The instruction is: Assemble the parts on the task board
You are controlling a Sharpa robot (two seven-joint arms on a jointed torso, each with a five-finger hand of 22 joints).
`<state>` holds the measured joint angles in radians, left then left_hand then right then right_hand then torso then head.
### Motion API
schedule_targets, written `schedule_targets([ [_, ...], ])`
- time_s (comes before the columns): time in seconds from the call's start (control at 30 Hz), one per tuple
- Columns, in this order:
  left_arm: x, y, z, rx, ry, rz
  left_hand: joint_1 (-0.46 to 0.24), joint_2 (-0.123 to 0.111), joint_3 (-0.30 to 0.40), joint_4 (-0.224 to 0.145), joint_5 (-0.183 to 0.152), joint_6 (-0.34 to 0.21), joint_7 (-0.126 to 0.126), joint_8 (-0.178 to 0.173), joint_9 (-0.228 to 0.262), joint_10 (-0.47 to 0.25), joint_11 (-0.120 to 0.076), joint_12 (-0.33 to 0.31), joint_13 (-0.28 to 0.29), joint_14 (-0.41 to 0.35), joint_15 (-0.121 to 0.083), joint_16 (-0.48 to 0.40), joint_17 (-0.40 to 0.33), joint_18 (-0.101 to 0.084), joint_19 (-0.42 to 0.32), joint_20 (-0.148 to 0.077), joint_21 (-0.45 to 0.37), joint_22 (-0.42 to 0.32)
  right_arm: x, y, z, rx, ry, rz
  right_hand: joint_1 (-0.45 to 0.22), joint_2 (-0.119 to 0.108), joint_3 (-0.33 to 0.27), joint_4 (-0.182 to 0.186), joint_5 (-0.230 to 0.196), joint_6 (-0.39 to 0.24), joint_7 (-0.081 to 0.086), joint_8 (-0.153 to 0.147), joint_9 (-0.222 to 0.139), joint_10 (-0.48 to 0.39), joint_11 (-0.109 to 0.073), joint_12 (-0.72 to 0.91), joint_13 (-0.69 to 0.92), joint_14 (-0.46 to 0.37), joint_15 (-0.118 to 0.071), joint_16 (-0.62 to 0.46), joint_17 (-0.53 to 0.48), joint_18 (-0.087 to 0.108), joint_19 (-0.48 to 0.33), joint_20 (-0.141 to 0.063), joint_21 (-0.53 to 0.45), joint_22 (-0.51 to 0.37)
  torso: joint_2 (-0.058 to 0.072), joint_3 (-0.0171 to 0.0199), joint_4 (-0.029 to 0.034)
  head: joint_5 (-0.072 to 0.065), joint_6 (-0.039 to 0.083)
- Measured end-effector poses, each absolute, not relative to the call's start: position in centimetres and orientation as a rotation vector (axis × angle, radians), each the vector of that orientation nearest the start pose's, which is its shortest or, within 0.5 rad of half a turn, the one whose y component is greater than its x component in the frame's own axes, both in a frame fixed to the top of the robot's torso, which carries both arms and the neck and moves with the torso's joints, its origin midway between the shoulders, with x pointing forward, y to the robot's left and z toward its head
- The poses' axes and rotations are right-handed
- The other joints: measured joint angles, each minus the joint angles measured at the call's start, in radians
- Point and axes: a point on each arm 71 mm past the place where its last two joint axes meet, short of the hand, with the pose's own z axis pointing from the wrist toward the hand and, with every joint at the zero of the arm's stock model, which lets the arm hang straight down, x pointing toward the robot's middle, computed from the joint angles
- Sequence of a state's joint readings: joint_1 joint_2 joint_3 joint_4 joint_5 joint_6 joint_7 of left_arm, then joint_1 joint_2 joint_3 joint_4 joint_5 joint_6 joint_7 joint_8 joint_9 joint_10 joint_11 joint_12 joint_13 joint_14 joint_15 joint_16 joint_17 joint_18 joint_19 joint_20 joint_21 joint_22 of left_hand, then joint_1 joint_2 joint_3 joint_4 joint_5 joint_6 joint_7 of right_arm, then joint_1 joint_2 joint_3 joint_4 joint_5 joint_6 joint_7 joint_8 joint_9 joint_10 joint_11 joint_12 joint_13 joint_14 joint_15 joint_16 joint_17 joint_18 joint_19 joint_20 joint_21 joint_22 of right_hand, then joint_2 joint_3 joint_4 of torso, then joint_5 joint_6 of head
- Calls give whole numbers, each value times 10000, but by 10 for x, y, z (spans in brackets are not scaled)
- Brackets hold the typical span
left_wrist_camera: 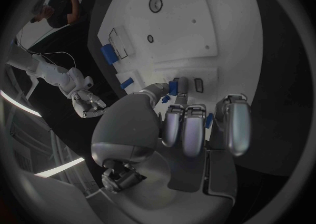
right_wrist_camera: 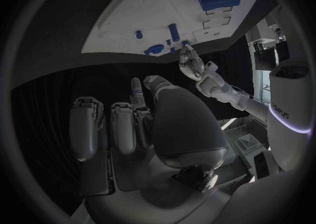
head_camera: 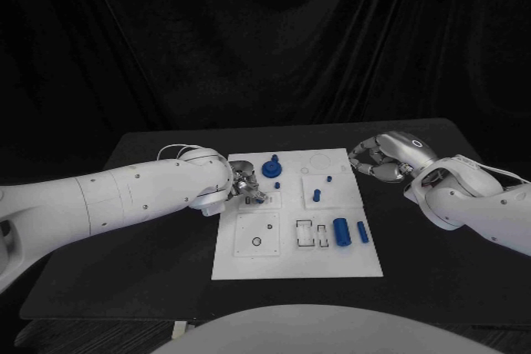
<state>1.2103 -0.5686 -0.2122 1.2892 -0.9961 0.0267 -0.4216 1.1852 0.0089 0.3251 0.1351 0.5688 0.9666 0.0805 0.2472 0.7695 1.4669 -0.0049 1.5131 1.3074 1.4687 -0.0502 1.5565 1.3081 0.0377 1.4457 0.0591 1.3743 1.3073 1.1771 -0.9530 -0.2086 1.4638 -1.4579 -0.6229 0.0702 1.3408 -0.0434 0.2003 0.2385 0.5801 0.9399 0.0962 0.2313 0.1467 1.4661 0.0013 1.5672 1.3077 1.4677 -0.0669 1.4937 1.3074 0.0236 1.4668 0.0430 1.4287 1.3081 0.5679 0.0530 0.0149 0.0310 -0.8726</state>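
White plastic, the flat task board (head_camera: 245, 263) is lying in the middle of the black table (head_camera: 144, 254), its long axis running away from the robot. Nearest on it, two blue cylindrical pegs (head_camera: 342, 233) are lying lengthwise toward the right edge. Farther up, the silver left hand (head_camera: 248, 188) is hovering over the board's left half, fingers curled close together around a small blue piece (left_wrist_camera: 173, 87); I judge it pinched, so this hand is nearer the work. Beyond it a round blue knob (head_camera: 272, 168) is standing. The left wrist view is showing that blue piece at the fingertips. Off the far right corner, the silver right hand (head_camera: 382, 159) is hanging loosely curled and holding nothing.
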Motion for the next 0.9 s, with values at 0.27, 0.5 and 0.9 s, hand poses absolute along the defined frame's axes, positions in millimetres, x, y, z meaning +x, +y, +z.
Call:
schedule_targets([
  [0.27,485,147,-284,-1564,23683,-4735,-65,-89,121,-183,-112,-2,-41,101,41,0,0,0,0,0,0,0,-1,0,0,0,39,0,459,-273,-233,-1655,15187,5913,0,0,0,0,0,0,0,0,-1,0,0,0,-1,-35,35,0,0,0,0,0,-49,-1,2,-1,-1,-45,0],
  [0.5,491,150,-270,-1504,23466,-4667,-130,-154,382,-444,-163,-19,-57,162,55,0,0,0,0,-36,-36,0,-1,1,36,-35,39,0,459,-273,-233,-1652,15191,5908,0,0,0,0,0,0,0,0,-1,0,0,0,-1,-35,35,0,0,-1,0,0,-49,-2,0,-1,-3,-47,0],
  [0.9,499,150,-256,-1302,23298,-4709,-145,-167,382,-444,-219,-19,-57,163,108,0,0,0,0,-36,-35,0,-2,0,35,-35,39,0,460,-272,-234,-1666,15208,5918,0,0,0,0,0,0,0,0,-2,0,0,0,-2,-35,35,0,0,0,0,0,-49,-3,-8,-2,-9,-36,0],
])
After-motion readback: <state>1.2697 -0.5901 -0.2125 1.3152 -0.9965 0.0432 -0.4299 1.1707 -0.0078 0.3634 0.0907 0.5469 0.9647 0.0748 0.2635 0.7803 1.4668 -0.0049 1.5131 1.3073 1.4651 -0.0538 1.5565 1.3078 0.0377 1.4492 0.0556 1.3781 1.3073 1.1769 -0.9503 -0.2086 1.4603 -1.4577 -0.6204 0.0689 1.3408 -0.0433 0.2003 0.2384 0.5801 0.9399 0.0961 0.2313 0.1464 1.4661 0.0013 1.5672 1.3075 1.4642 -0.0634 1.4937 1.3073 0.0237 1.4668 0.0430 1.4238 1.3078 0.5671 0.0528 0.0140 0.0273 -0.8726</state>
